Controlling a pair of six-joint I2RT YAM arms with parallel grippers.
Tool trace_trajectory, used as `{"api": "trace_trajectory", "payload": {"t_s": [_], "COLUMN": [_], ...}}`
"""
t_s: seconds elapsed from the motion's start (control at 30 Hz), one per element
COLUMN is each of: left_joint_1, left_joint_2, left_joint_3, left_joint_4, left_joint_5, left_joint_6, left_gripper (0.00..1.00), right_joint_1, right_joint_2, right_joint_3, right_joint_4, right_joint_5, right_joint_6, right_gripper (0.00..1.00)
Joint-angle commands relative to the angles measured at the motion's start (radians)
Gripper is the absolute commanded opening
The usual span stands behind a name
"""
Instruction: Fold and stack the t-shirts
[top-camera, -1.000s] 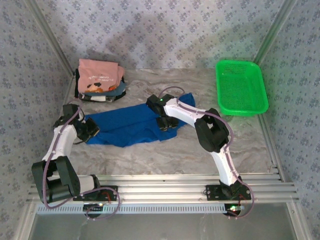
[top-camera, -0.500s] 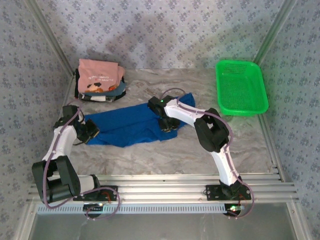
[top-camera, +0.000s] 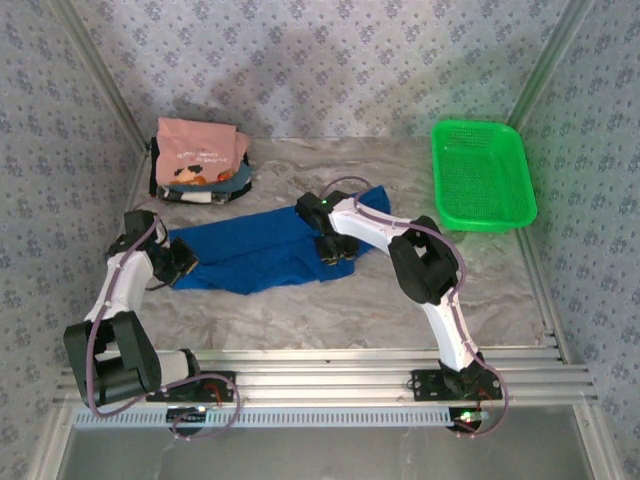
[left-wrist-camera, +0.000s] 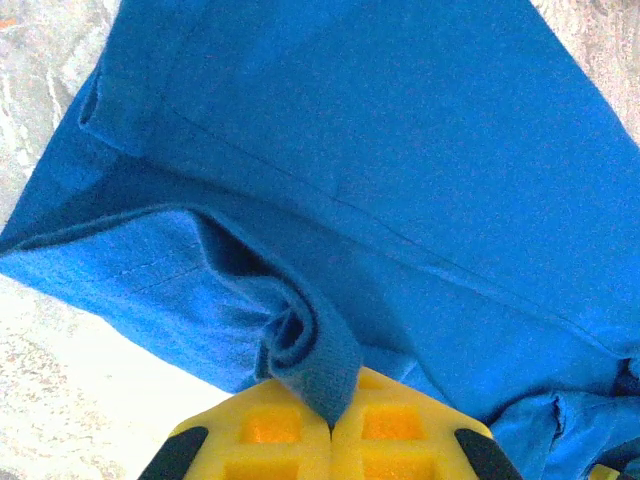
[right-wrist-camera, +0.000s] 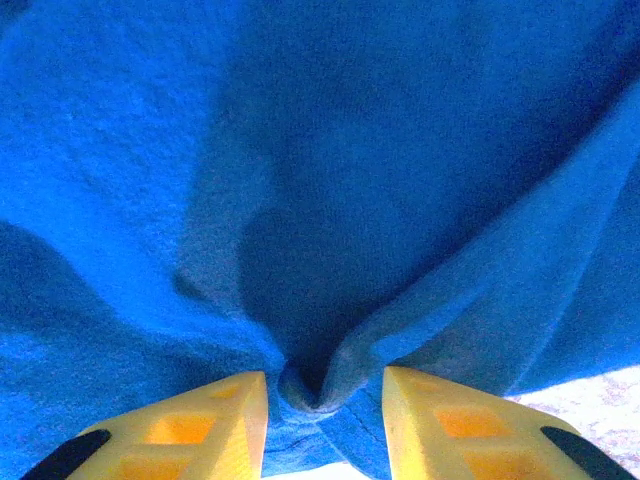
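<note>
**Blue tee pinched at one end, straddled at the other**

The royal-blue t-shirt (top-camera: 262, 250) is seen spread on the marbled table (top-camera: 400, 300), roughly mid-table and left of centre. Its long axis is laid across the table, slanted: the left end sits nearer the arm bases, and the right end is angled away toward the back. Which end carries the collar cannot be told; the cloth is rumpled and partly doubled over.

At the left end, the left gripper (left-wrist-camera: 332, 425) is pressed together, and a rolled fold of the blue fabric is nipped between its yellow fingers (left-wrist-camera: 270, 430). A long seam is seen running diagonally across the cloth beyond it.

At the right end, the right gripper (right-wrist-camera: 322, 400) is lowered onto the shirt with its fingers (right-wrist-camera: 210, 420) spread. A small raised ridge of blue cloth is straddled between them, and a gap shows beside the right finger.

At the back left, a stack of folded shirts (top-camera: 200, 180) is parked, topped by the salmon-pink t-shirt (top-camera: 200, 148), just beyond the blue tee. A green mesh basket (top-camera: 482, 175) is set well apart at the back right.
</note>
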Motion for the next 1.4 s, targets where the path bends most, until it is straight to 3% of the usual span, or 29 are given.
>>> {"api": "trace_trajectory", "payload": {"t_s": [0.0, 0.23, 0.57, 1.0, 1.37], "left_joint_1": [0.004, 0.005, 0.009, 0.039, 0.045], "left_joint_2": [0.006, 0.014, 0.009, -0.088, -0.332], "left_joint_3": [-0.010, -0.013, -0.002, 0.027, 0.021], "left_joint_4": [0.008, 0.015, -0.003, -0.117, -0.324], "left_joint_5": [0.015, 0.012, 0.005, 0.031, 0.064], "left_joint_6": [0.010, 0.010, 0.018, 0.038, -0.059], "left_gripper": [0.00, 0.00, 0.00, 0.00, 0.00], "right_joint_1": [-0.008, -0.017, -0.028, -0.142, -0.390], "right_joint_2": [0.021, 0.037, -0.086, -0.469, -0.833], "right_joint_3": [0.027, 0.019, -0.020, -0.269, -0.459], "right_joint_4": [-0.007, -0.025, 0.026, 0.048, -0.019], "right_joint_5": [-0.012, 0.000, -0.015, -0.125, -0.317], "right_joint_6": [0.023, 0.020, 0.016, 0.059, 0.030], "right_gripper": [0.37, 0.31, 0.00, 0.00, 0.00]}}
